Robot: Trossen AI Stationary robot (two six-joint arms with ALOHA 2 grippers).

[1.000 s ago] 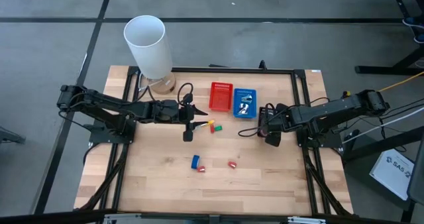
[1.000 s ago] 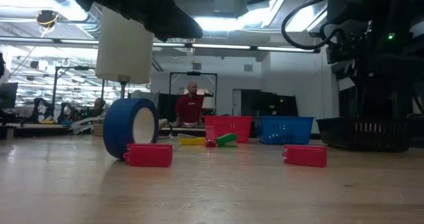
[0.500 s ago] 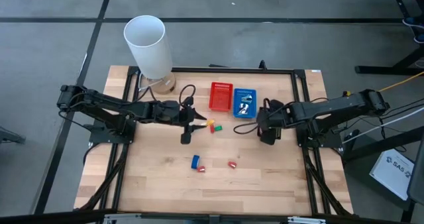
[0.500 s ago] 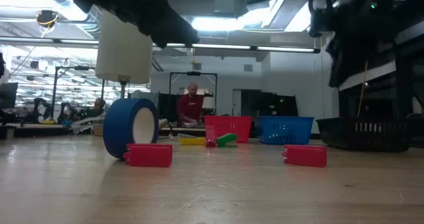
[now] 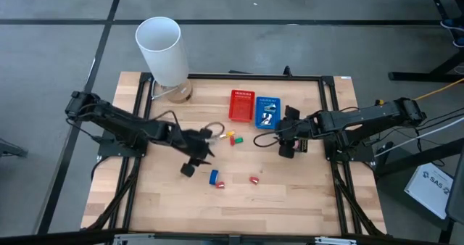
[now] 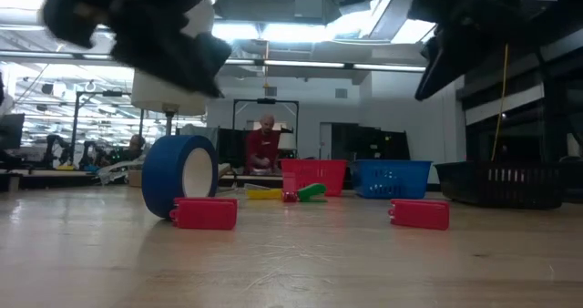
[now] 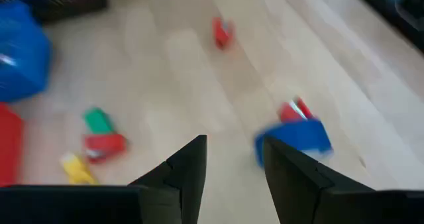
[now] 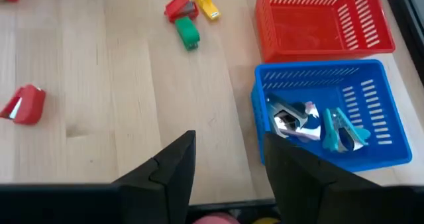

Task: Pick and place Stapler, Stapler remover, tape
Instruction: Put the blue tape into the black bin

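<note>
Our left gripper (image 7: 232, 164), fingers narrowly parted and empty, hangs just behind the blue tape (image 7: 295, 138), a light stiff ring we judge best pinched across its rim.

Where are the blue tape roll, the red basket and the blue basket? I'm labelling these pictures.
blue tape roll (image 6: 179, 176), low view, on its blue outer band.
red basket (image 8: 381, 25), right wrist view, on its slotted side wall.
blue basket (image 8: 318, 73), right wrist view, on its slotted wall.

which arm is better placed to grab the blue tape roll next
The left, probably. Its tool hangs open just beside the blue tape roll, which shows right ahead of its fingers in its wrist view. The right tool is farther off, near the blue basket.
</note>
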